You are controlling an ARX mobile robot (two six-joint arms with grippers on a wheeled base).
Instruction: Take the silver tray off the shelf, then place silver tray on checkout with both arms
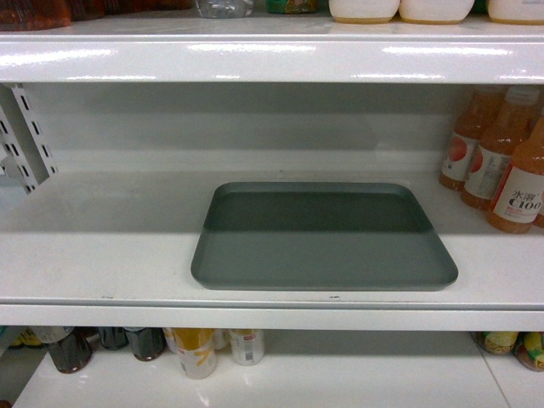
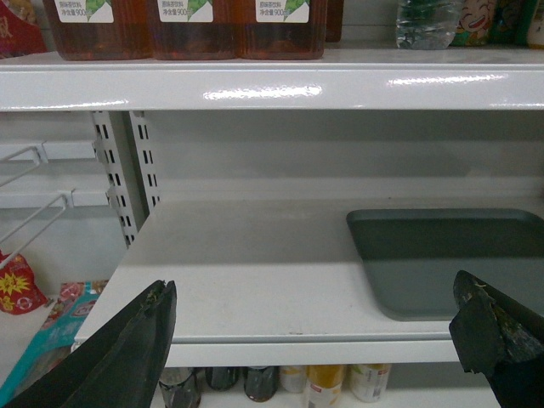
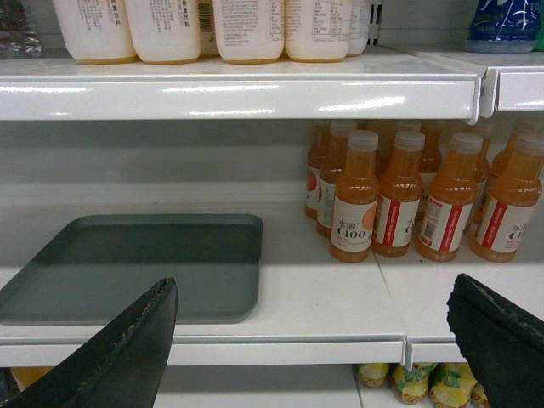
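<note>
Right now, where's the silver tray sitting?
In the head view the silver tray lies flat on the middle shelf, near its front edge and about centre, with the orange drink bottles standing apart to its right.

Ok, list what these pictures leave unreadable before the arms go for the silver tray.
- Silver tray, left wrist view: right part cut by the frame edge and the finger.
- Silver tray, right wrist view: left corner off-frame, front rim partly behind the finger.
- Head view: neither gripper shows.
- Checkout: in no view.
- Orange drink bottles, head view: cut by the right edge; small label print unreadable.
</note>
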